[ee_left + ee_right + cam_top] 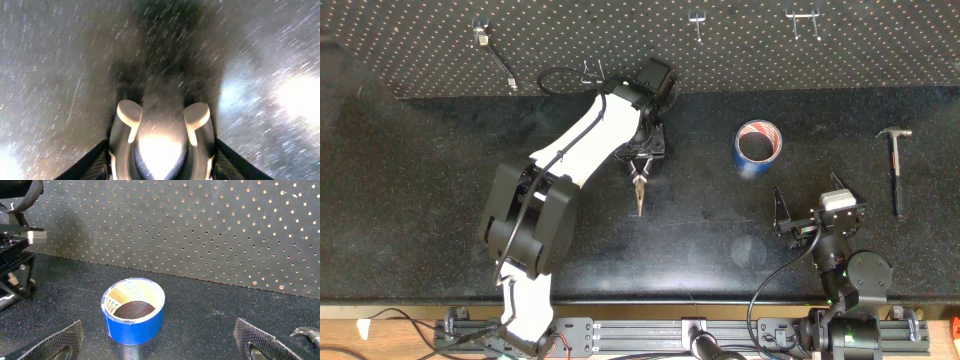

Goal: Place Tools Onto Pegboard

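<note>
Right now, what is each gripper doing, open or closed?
Left gripper: fingers closed on the pliers.
Right gripper: open, empty.

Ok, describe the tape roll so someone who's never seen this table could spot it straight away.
Start at the pegboard behind the black table. Just in front of it, right of centre, the tape roll lies flat, hole up. It is the one blue ring, between pliers and hammer.

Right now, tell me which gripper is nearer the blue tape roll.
Right. The right gripper sits just short of the blue tape roll, facing it. The left gripper is farther off, at the roll's left, by the pliers.
</note>
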